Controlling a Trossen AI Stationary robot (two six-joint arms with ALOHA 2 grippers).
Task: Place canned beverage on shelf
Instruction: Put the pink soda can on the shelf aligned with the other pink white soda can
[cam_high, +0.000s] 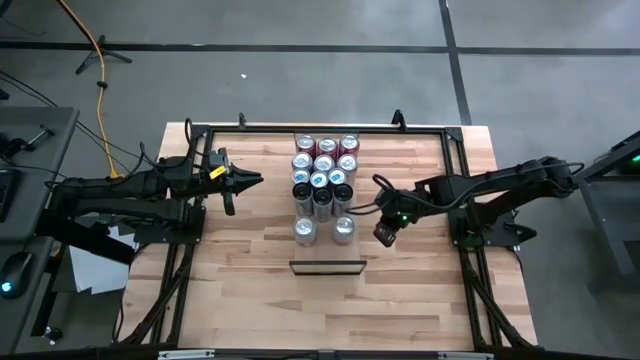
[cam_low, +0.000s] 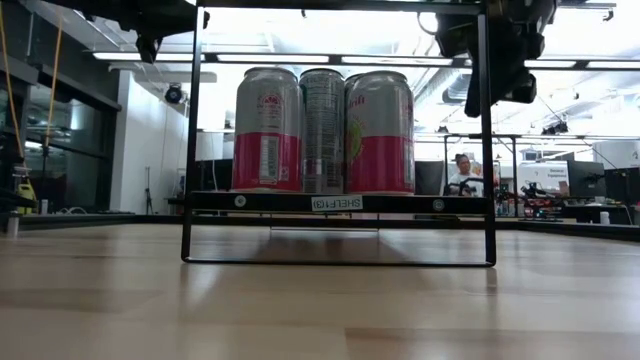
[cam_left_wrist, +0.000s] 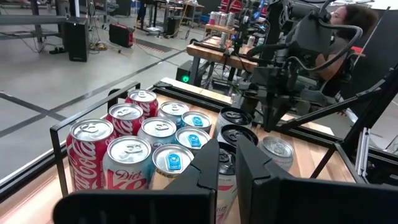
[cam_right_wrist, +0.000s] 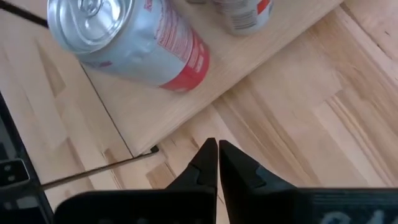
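Note:
The shelf (cam_high: 325, 250), a narrow light wood panel with a dark strip at its near end, lies in the table's middle. Several canned beverages (cam_high: 325, 175) stand upright on it in rows, red, silver and dark. Two silver cans (cam_high: 343, 228) stand nearest the strip. My right gripper (cam_high: 385, 236) hangs shut, slanting down over bare tabletop just right of the shelf. In its wrist view the shut gripper (cam_right_wrist: 217, 155) is beside the shelf's edge (cam_right_wrist: 161, 112) and a silver-and-red can (cam_right_wrist: 124, 37). My left gripper (cam_high: 255, 180) waits shut and level, left of the cans.
A black metal frame (cam_high: 200, 132) runs around the tabletop's far and side edges. In the low view a thin black frame (cam_low: 190, 150) carries the shelf, with a white label (cam_low: 335, 203) on its front. Bare tabletop (cam_high: 330, 310) lies in front of it. People sit in the room beyond.

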